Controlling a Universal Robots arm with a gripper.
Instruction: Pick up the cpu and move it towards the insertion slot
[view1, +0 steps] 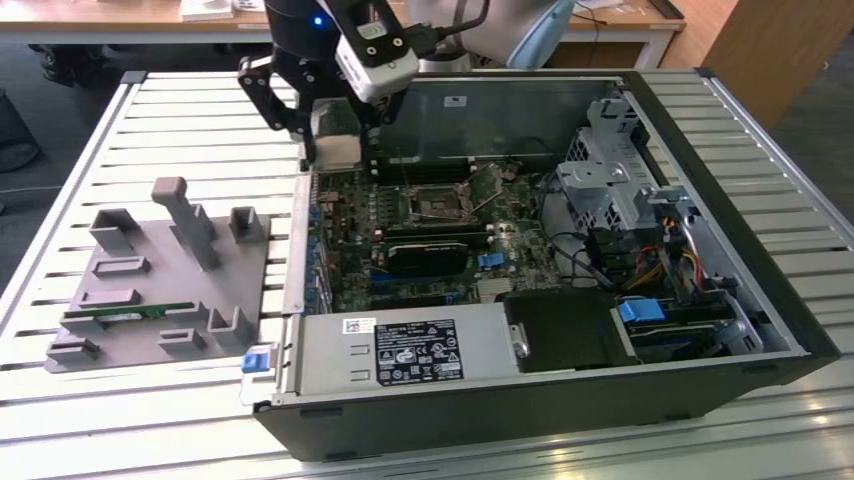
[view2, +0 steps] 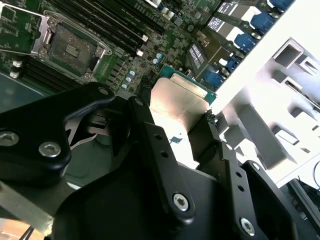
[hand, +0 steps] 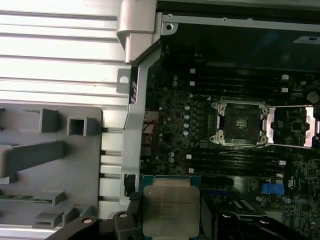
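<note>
First wrist view: the cpu (hand: 169, 210) is seen closest to the camera, silver lid facing out, pinched between the jaws of the gripper (hand: 167, 220) by two opposite edges. In the second wrist view the same chip (view2: 179, 102) is held flat between the black fingers (view2: 150, 135), with its green edge showing on the far side. The grip appears square and is judged secure so long as the chip is not tilted.

Beyond the chip, the motherboard (hand: 200, 125) is spread inside the open computer case (view1: 747, 230). The insertion slot (hand: 242, 122) lies further off, well apart from the chip, its silvery frame open and its dark centre exposed; it is seen also in the second wrist view (view2: 70, 47) and the exterior view (view1: 437, 205).

In the exterior view the gripper (view1: 334, 150) hangs at the case's far corner on that view's left, with the grey fixture tray (view1: 160, 290) on the table (view1: 80, 160) beside it.

For the carry, the chip is best kept level and clear of the case wall and the memory slots, and its edges kept parallel to the socket frame.
</note>
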